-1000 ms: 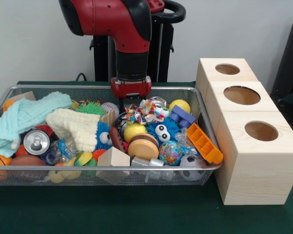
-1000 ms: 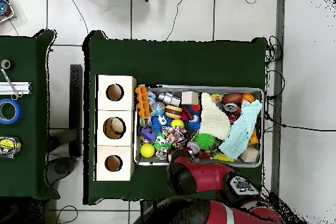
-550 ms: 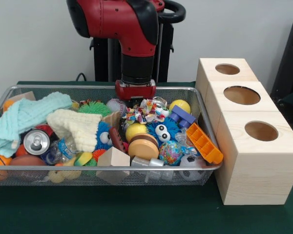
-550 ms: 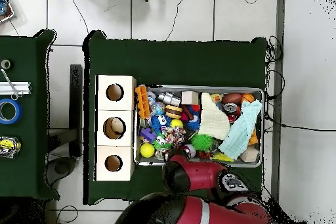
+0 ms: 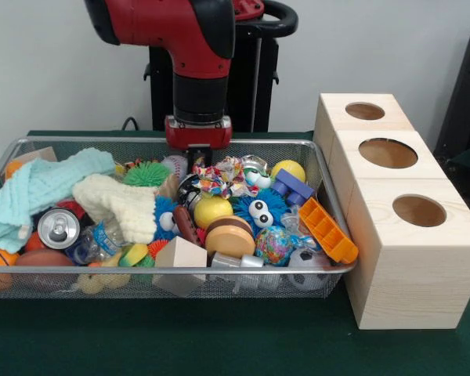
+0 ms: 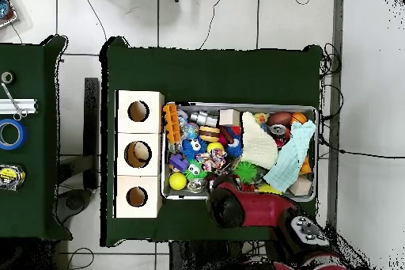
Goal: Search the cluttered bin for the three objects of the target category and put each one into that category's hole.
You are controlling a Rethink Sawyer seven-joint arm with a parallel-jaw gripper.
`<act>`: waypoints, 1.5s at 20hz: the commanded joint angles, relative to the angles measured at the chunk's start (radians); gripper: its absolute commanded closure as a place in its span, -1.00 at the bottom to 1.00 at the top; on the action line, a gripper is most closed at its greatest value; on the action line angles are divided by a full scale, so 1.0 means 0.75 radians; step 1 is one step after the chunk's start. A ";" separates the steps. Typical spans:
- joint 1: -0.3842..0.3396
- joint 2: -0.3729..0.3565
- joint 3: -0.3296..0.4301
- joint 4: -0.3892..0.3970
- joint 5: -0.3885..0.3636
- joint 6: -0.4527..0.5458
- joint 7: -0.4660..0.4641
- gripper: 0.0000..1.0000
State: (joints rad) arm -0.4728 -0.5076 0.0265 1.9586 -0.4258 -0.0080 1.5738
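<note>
The red arm has slid sideways since a moment ago, toward the towel side of the bin. Its gripper hangs at about 12 o'clock over the wire bin, just right of the white baseball. I cannot tell if the jaws are open or closed. The three wooden boxes with holes sit at 3 o'clock, touching the bin. The yellow ball lies in the middle of the pile.
</note>
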 commanded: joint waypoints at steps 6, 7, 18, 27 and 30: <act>-0.229 -0.296 0.418 -0.089 0.148 0.522 -0.030 1.00; -0.231 -0.301 0.426 -0.098 0.163 0.552 -0.026 1.00; -0.197 -0.340 0.456 -0.117 0.275 0.670 0.068 1.00; -0.011 -0.413 0.338 -0.010 0.368 0.516 0.298 1.00; 0.146 -0.540 0.204 0.025 0.449 0.604 0.448 1.00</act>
State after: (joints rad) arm -0.4960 -0.7875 0.2377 1.9405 -0.1835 0.3731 1.5783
